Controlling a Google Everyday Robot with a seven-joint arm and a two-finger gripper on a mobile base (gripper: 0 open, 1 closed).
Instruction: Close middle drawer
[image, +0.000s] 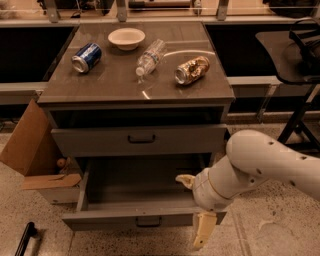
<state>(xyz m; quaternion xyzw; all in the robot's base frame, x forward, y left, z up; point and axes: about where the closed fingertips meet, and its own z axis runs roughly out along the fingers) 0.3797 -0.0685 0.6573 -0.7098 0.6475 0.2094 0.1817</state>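
The surface (125, 82) is the brown, glossy top of a grey cabinet, and four things lie spread across it. A blue can (86, 57) lies on its side at the back left, and a white bowl (126, 38) stands upright behind the centre. A clear plastic bottle (150, 56) lies with its cap pointing toward the front edge. A gold-brown can (192, 70) lies on its side to the right.

Below the surface, the taller-fronted drawer (100, 142) carries a dark handle at its centre. Under it, the middle drawer (115, 219) is pulled far out, its deep grey tray bare and its low front panel nearest the camera.

The white arm (265, 167) comes in from the right, and the end effector (187, 212) hangs at the open drawer's right front corner. Its two cream fingers (202, 231) are spread apart, one over the tray and one pointing down past the front panel, clamped on nothing.

The floor (280, 225) is pale and speckled. An open cardboard box (25, 145) leans against the cabinet's left side, and a black bar (24, 240) lies on the floor near it. Dark counters run behind the cabinet, and black-framed furniture (295, 55) stands at the right.
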